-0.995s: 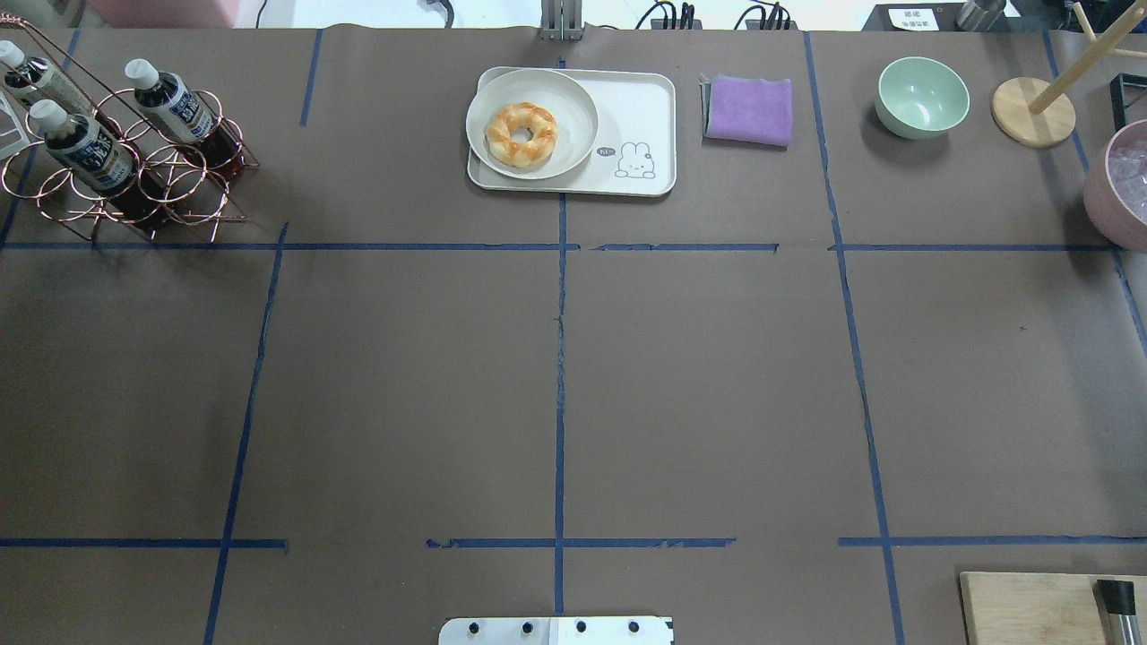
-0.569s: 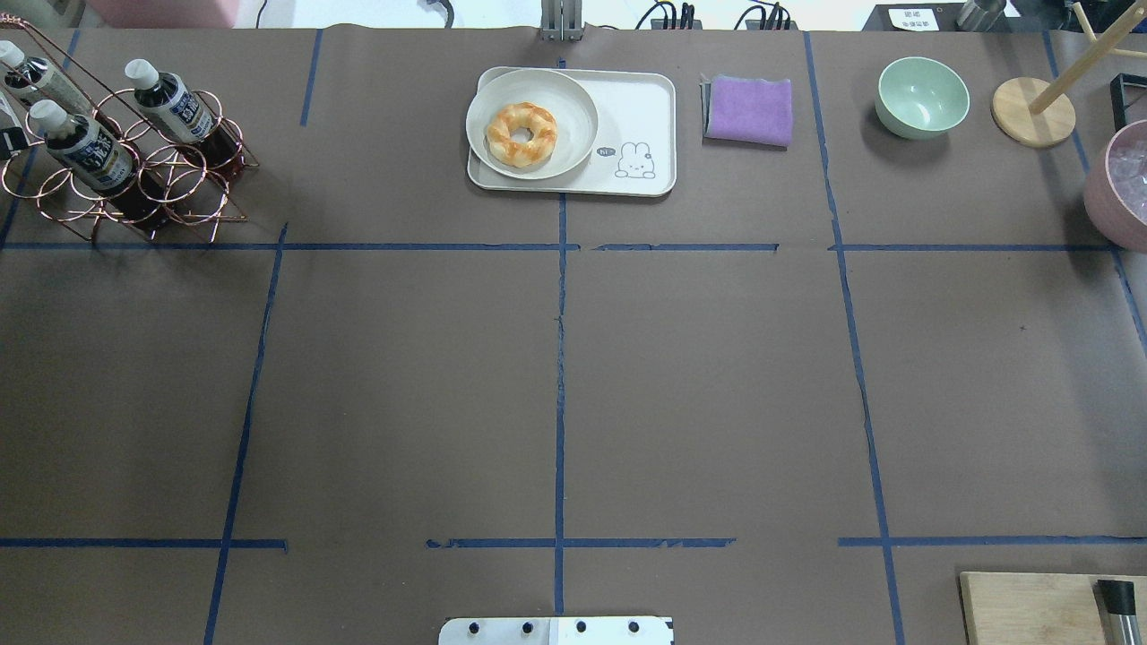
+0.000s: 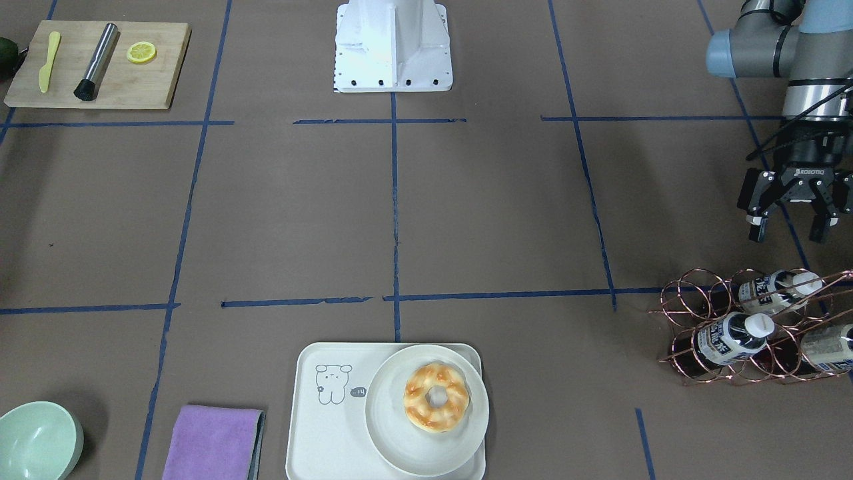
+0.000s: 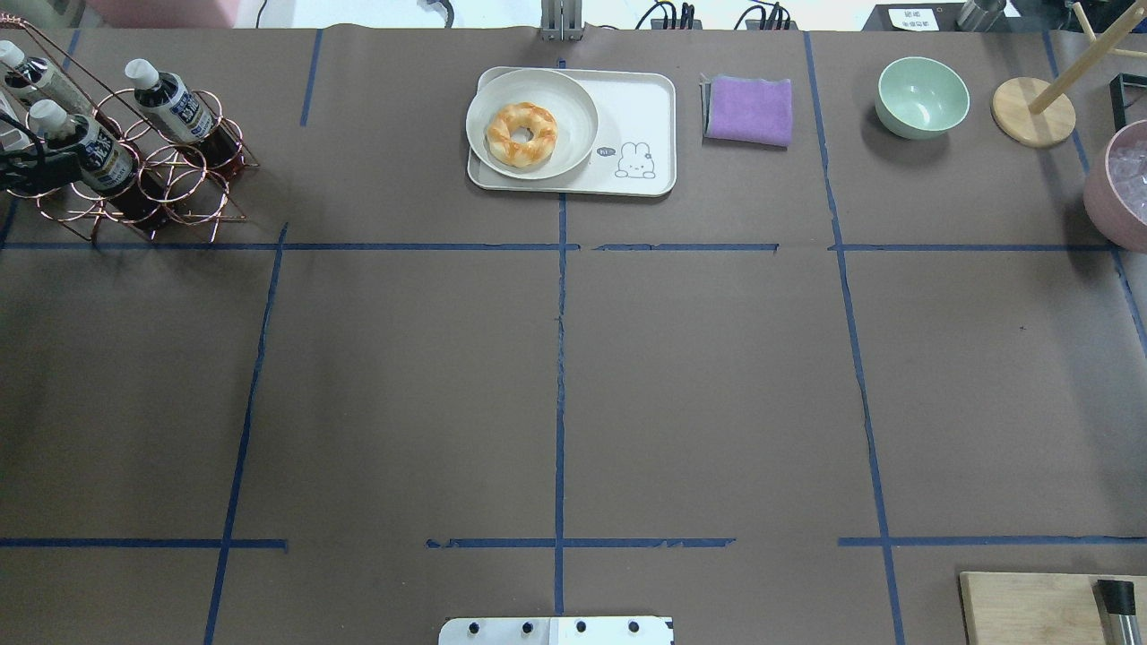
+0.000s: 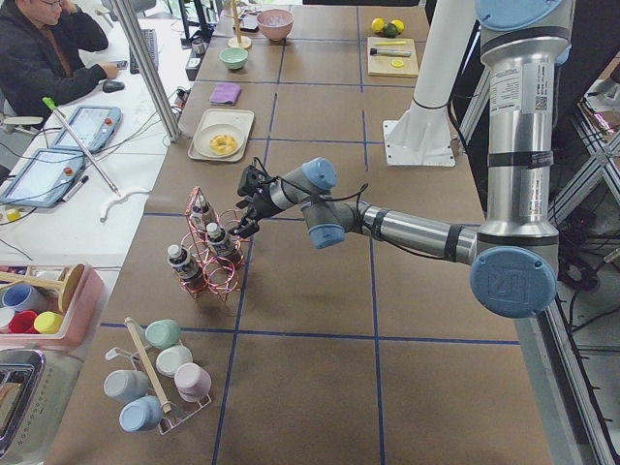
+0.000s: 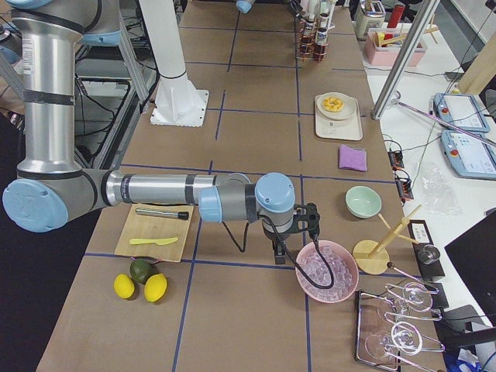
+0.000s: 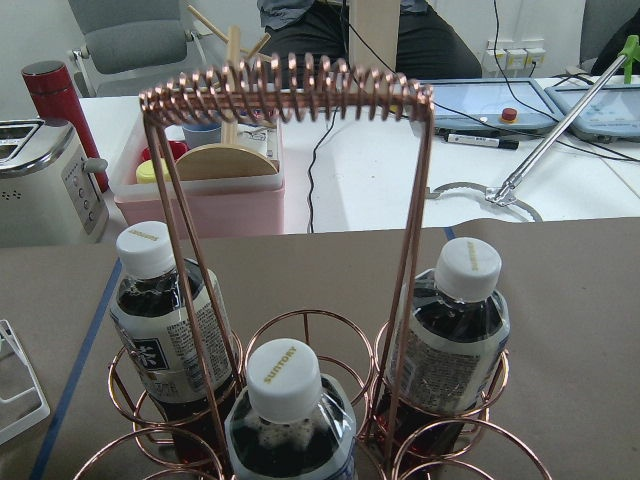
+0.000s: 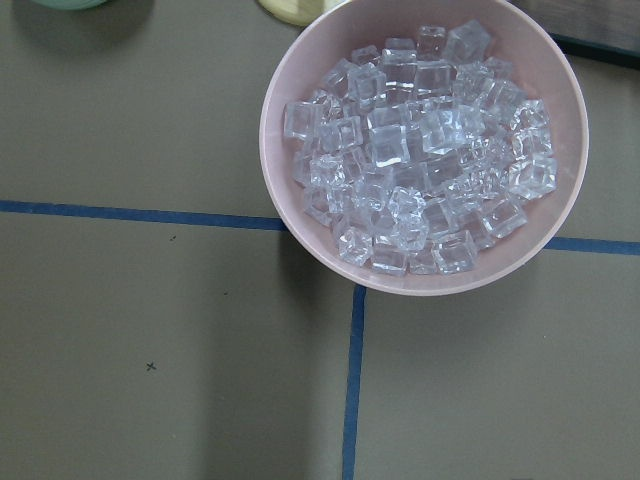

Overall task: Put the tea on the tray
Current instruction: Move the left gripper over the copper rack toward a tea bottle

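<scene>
Left gripper (image 3: 786,235) wide apart and empty, just short of the tea (image 3: 758,293) in its copper rack (image 3: 674,333).

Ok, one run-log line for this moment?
left gripper: open, at rack | tea: racked, ungrasped | tray: no tea | right gripper: by ice bowl, unclear

3 tea bottles (image 7: 288,400) in copper wire rack (image 7: 290,85).

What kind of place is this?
Probably a robotics lab staged as a café: a brown paper-covered table gridded with blue tape, a white side desk with control tablets, and props like a copper wire rack of small tea bottles.
</scene>
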You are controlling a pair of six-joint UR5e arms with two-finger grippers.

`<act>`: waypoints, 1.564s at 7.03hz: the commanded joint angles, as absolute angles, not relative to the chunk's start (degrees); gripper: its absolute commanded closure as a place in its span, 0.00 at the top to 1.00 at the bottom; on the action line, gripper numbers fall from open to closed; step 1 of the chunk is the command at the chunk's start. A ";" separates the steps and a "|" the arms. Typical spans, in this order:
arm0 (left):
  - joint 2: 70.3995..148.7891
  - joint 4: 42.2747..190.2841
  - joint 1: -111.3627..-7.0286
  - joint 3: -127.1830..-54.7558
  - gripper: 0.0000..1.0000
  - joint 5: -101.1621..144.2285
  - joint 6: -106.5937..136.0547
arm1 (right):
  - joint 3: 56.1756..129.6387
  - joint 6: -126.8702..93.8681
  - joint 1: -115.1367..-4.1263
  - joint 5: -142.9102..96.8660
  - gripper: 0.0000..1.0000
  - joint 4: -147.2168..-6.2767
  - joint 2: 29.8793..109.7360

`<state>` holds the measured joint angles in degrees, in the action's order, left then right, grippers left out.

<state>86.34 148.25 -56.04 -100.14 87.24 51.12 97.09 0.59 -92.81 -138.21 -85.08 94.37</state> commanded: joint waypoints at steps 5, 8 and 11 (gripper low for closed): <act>89.74 149.68 -57.47 -95.63 0.98 87.10 45.88 | 97.12 0.53 -92.81 -138.25 1.00 -85.08 94.22; 91.04 149.59 -58.54 -93.79 0.87 87.01 46.14 | 97.12 0.53 -92.81 -138.34 1.00 -85.08 94.22; 93.08 149.59 -58.54 -91.85 0.69 87.01 46.41 | 97.12 0.53 -92.81 -138.25 1.00 -85.08 94.22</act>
